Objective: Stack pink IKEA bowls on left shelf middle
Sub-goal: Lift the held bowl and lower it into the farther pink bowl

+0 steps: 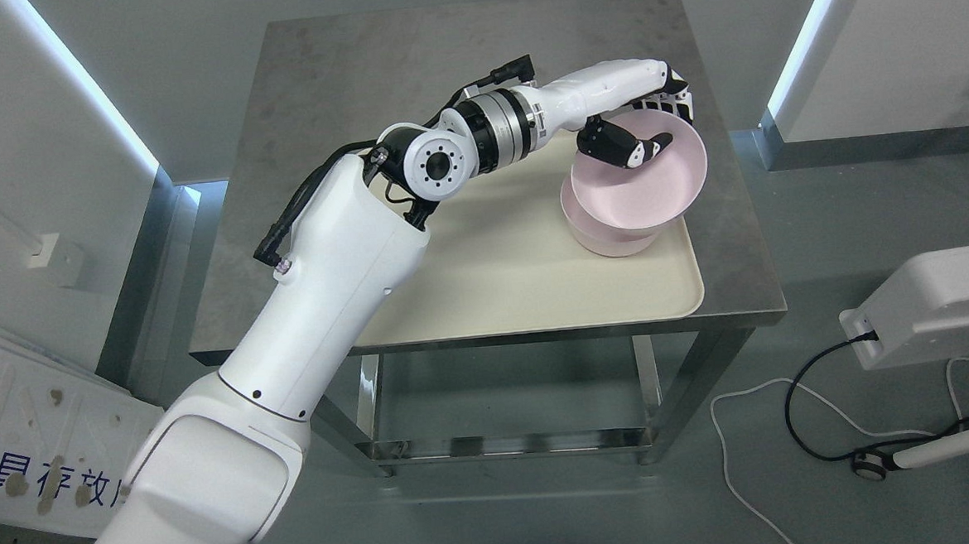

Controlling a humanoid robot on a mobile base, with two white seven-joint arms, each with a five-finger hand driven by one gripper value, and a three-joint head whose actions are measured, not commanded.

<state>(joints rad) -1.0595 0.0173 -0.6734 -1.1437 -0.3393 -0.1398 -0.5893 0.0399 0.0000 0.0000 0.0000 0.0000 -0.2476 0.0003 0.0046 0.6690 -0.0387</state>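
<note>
Nearest the camera, the left arm rises from the lower left corner, its white shell filling much of that side. It bends at a round joint over the near left part of the surface and then runs to the right. Only this arm shows.

Under the arm lies a cream tray on the grey metal surface, its near edge close to the surface's front edge. A lower shelf sits between the legs underneath. On the floor to the right, a white device has a black cable plugged into it, and a white cable trails beside it.

At the tray's far right corner stand two pink bowls. The lower bowl rests on the tray. The upper bowl sits partly in it, tilted, its mouth facing the camera and its far rim raised.

The left robot hand grips the upper bowl by its far rim: the thumb presses inside the bowl, while the dark fingers curl over the rim on the outside. The robot hand is closed on that rim.

Beyond the bowls, the bare far part of the surface runs back to a pale wall with bright light strips at either side.
</note>
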